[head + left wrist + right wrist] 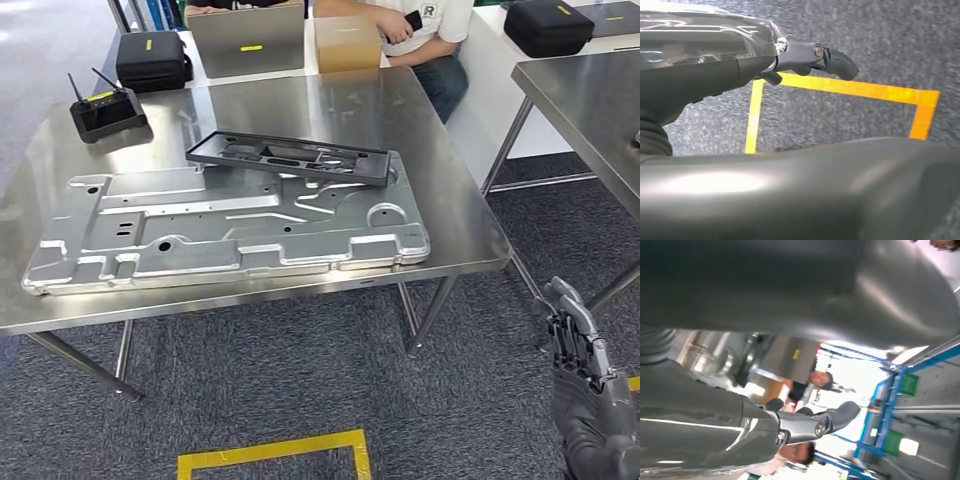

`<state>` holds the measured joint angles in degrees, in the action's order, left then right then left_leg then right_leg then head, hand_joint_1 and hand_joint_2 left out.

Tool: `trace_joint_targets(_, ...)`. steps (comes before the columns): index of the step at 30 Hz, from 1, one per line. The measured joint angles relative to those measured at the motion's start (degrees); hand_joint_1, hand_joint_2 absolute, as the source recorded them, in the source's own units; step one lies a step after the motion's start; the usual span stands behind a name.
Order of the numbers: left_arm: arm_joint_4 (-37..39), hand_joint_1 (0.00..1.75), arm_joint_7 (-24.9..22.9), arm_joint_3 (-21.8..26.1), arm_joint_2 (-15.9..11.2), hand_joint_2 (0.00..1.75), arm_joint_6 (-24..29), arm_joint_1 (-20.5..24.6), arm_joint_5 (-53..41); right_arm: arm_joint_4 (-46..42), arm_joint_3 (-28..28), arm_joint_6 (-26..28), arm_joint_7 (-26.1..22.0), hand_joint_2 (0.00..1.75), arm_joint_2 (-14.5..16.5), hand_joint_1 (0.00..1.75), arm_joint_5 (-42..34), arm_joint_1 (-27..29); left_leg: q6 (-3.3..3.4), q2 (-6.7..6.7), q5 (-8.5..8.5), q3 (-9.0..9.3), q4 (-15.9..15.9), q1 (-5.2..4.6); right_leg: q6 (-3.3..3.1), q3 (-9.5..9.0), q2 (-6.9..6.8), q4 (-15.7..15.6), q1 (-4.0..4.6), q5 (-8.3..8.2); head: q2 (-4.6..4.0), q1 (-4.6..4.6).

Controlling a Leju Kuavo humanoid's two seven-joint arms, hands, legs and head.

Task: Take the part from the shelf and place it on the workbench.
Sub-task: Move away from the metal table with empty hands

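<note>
Head view: steel tabletop [468, 215] carries a big silver stamped metal panel [226, 235] lying flat across most of it. Black plastic part [290, 157] lies on the panel's far edge, long side across the table, its left end tilted up a little. Black remote controller [106, 110] with two antennas sits at the far left corner. Behind the table, on a white surface: black case [153, 58], grey laptop [245, 40], cardboard box [347, 43]. Seated person [423, 35] behind the box, holding a small dark object. Second black case [549, 25] far right, second steel table [589, 100] at the right edge. Grey carpet floor [302, 380] with yellow tape outline [279, 452] near the bottom. Right robot hand [589, 385] low at the bottom right corner, over the floor, fingers loosely curled, holding nothing; well apart from the part, with the table edge and the panel between.

Left wrist view: left robot hand [806, 57] hangs over carpet [874, 40] and the yellow tape [851, 90]; the fingers in view are stretched out and hold nothing.

Right wrist view: right robot hand [817, 425] with fingers extended, nothing in them; blurred people and blue shelf frames [885, 405] with green bins behind.
</note>
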<state>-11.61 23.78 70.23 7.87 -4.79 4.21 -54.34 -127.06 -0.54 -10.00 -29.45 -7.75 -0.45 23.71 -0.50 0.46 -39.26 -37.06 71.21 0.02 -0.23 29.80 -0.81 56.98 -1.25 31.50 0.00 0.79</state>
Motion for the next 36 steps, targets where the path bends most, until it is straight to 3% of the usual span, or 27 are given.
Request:
trace_joint_targets(1,0.0,0.00,0.0,0.0,0.0,0.00,0.0,0.0,0.0,0.4,0.0,-0.2,0.1,0.00,0.3,0.00,-0.2,0.2,-0.11,0.00,-0.41,0.07,2.3,0.12,0.07,0.88,-0.07,0.2,0.00,-0.55,0.00,0.00)
trace_joint_targets(2,0.0,0.00,0.0,0.0,0.0,0.00,0.0,0.0,0.0,0.8,0.0,-0.4,0.3,0.00,0.7,0.00,-0.4,0.3,-0.17,0.00,0.50,0.91,2.9,0.22,0.17,1.75,-0.12,0.3,-0.01,-1.07,0.00,0.00)
trace_joint_targets(3,0.0,0.00,0.0,0.1,0.0,0.00,0.0,0.1,0.0,1.3,0.0,-0.7,0.4,0.00,1.1,0.00,-0.6,0.4,-0.16,0.00,2.23,2.77,1.3,0.32,0.32,2.58,-0.16,0.6,-0.03,-1.55,0.00,0.00)
trace_joint_targets(5,0.0,0.00,0.1,0.1,0.0,0.00,0.0,0.2,0.0,1.9,0.0,-1.1,0.8,0.00,2.0,0.00,-1.1,0.8,0.04,-0.15,4.86,8.66,-6.3,0.41,0.80,3.86,-0.17,1.1,-0.02,-2.38,0.00,0.00)
trace_joint_targets(7,0.0,0.00,0.1,0.1,0.0,0.00,0.0,0.4,-0.1,2.4,0.0,-1.4,1.0,0.00,2.7,0.00,-1.5,1.2,0.52,-0.44,4.55,13.46,-13.6,0.26,1.50,4.46,-0.17,1.4,0.05,-3.20,0.00,-0.01)
trace_joint_targets(8,0.0,0.00,0.1,0.2,0.0,0.00,0.0,0.4,-0.2,2.6,0.0,-1.5,1.1,0.00,3.1,0.00,-1.8,1.3,0.71,-0.56,4.08,14.40,-15.3,0.12,1.88,4.67,-0.18,1.4,0.04,-3.71,0.00,-0.02)
trace_joint_targets(10,0.0,0.00,0.1,0.2,0.0,0.00,0.0,0.4,-0.3,3.2,0.0,-1.8,1.5,0.00,3.8,0.00,-2.4,1.6,1.34,-0.42,4.33,13.85,-16.0,0.04,2.59,5.29,-0.09,1.4,-0.08,-4.44,0.00,-0.02)
trace_joint_targets(11,0.0,0.00,0.1,0.3,0.0,0.00,0.0,0.4,-0.3,3.6,-0.1,-2.1,1.9,0.00,4.2,0.00,-2.7,1.9,1.85,-0.25,4.83,13.18,-16.0,0.09,2.80,5.80,0.03,1.9,-0.11,-3.65,0.00,-0.05)
trace_joint_targets(12,0.0,0.00,0.1,0.3,0.0,0.00,0.0,0.4,-0.3,4.2,-0.2,-2.5,2.3,0.00,4.6,0.00,-3.0,2.2,2.38,-0.07,5.48,12.36,-16.1,0.14,2.91,6.40,0.17,3.1,-0.11,-1.82,0.00,-0.09)
trace_joint_targets(13,0.0,0.00,0.1,0.4,0.0,0.00,0.0,0.4,-0.3,4.9,-0.5,-3.0,2.8,0.00,5.1,0.00,-3.4,2.4,2.83,0.13,6.19,11.48,-16.1,0.14,2.92,7.06,0.31,5.4,-0.14,1.01,0.00,-0.13)
trace_joint_targets(15,0.0,0.00,0.0,0.4,0.0,0.00,0.1,0.3,-0.4,6.7,-1.4,-4.4,3.7,0.00,6.4,0.00,-4.0,2.7,3.24,0.33,7.47,9.64,-15.9,-0.21,2.92,8.16,0.41,12.3,-0.09,6.18,0.00,-0.19)
trace_joint_targets(16,0.0,0.00,0.0,0.4,0.0,0.00,0.1,0.3,-0.4,7.7,-1.9,-5.3,4.2,0.00,7.1,0.00,-4.1,2.8,3.35,0.44,8.06,8.64,-15.6,-0.41,2.95,8.22,0.43,15.2,-0.06,7.07,0.00,-0.19)
trace_joint_targets(17,0.0,0.00,0.0,0.5,0.0,0.00,0.0,0.3,-0.5,8.7,-2.4,-6.3,4.6,0.00,7.9,0.00,-4.2,3.0,3.43,0.51,8.56,7.61,-15.2,-0.58,2.94,7.63,0.44,16.7,-0.02,6.56,0.00,-0.19)
trace_joint_targets(18,0.0,0.00,0.0,0.5,0.0,0.00,0.1,0.3,-0.5,9.7,-2.9,-7.3,5.2,0.00,8.6,0.00,-4.2,3.1,3.43,0.55,8.97,6.58,-14.7,-0.73,2.87,6.16,0.44,16.2,0.05,5.06,0.00,-0.18)
trace_joint_targets(20,0.0,0.00,0.0,0.5,0.0,0.00,0.2,0.3,-0.8,11.7,-3.6,-9.6,6.3,0.00,10.1,0.00,-3.7,3.3,3.29,0.59,9.62,4.74,-13.6,-0.97,2.31,0.62,0.45,9.8,0.36,2.54,0.00,-0.19)
trace_joint_targets(22,0.0,0.00,0.0,0.5,0.1,0.00,0.3,0.4,-1.0,13.7,-3.8,-11.5,7.4,0.00,11.4,0.00,-2.6,3.3,2.91,0.58,10.20,3.63,-12.7,-1.16,1.63,-4.79,0.45,1.9,0.73,2.83,0.00,-0.13)
trace_joint_targets(23,0.0,0.00,0.0,0.5,0.1,0.00,0.4,0.4,-1.1,15.0,-3.9,-12.1,7.9,0.00,12.1,0.00,-1.9,3.3,2.63,0.59,10.58,3.33,-12.4,-1.17,1.41,-6.11,0.44,-0.3,0.90,3.36,0.00,-0.10)
trace_joint_targets(25,0.0,0.00,0.0,0.5,0.1,0.00,0.5,0.4,-1.4,18.3,-4.0,-12.7,8.7,0.00,13.2,0.00,-0.7,3.2,1.94,0.53,11.26,2.74,-12.2,-1.07,0.89,-5.90,0.35,-1.4,0.93,3.22,0.00,-0.06)
trace_joint_targets(26,0.0,0.00,-0.1,0.5,0.1,0.00,0.4,0.3,-1.5,20.3,-4.1,-12.8,9.1,0.00,13.8,0.00,0.0,3.2,1.52,0.39,10.67,2.35,-11.9,-1.00,0.42,-5.36,0.24,-1.5,0.80,2.75,0.00,-0.04)
trace_joint_targets(28,0.0,0.00,-0.1,0.5,0.1,0.00,0.4,0.2,-1.6,24.3,-4.5,-13.0,9.6,0.00,14.7,0.00,1.2,3.0,0.72,0.09,6.56,1.39,-9.1,-0.77,-0.41,-3.93,0.01,-1.7,0.50,1.49,0.00,0.01)
trace_joint_targets(30,0.0,0.00,-0.2,0.5,0.1,0.00,0.3,0.1,-1.8,29.0,-5.3,-13.3,9.7,0.00,15.5,0.00,3.0,2.7,0.14,0.00,1.26,0.19,-2.6,-0.40,-0.61,-2.18,-0.09,-1.6,0.51,0.12,0.00,0.04)
trace_joint_targets(31,0.0,0.00,-0.2,0.5,0.1,0.00,0.2,0.1,-1.8,31.6,-5.9,-13.5,9.7,0.00,15.9,0.00,4.2,2.4,-0.07,0.00,0.14,-0.09,0.6,-0.21,-0.54,-1.22,-0.14,-1.4,0.51,-0.56,0.00,0.05)
trace_joint_targets(32,0.0,0.00,-0.3,0.5,0.1,0.00,0.2,0.1,-1.9,34.6,-6.9,-13.7,9.5,0.00,16.2,0.00,5.7,1.9,-0.23,0.00,0.44,0.21,2.5,-0.04,-0.42,-0.23,-0.20,-1.2,0.49,-1.19,0.00,0.05)
trace_joint_targets(33,0.0,0.00,-0.4,0.5,0.1,0.00,0.1,0.0,-2.0,37.5,-8.0,-13.9,9.1,0.00,16.5,0.00,7.2,1.3,-0.33,0.00,1.94,1.33,2.6,0.11,-0.26,0.72,-0.26,-0.9,0.46,-1.72,0.00,0.05)
trace_joint_targets(34,0.0,0.00,-0.5,0.5,0.1,0.00,0.1,0.0,-2.1,40.7,-9.3,-14.1,8.4,0.00,16.8,0.00,9.1,0.5,-0.37,-0.01,3.85,3.40,0.6,0.23,-0.06,1.66,-0.31,-0.5,0.40,-2.16,0.00,0.05)
trace_joint_targets(36,0.0,0.00,-0.6,0.5,0.1,0.00,0.1,0.2,-2.2,48.1,-13.0,-13.9,6.4,0.00,17.2,0.00,13.8,-1.8,-0.18,-0.16,5.65,9.67,-7.7,0.36,0.45,3.08,-0.26,0.3,0.39,-2.87,0.00,0.05)
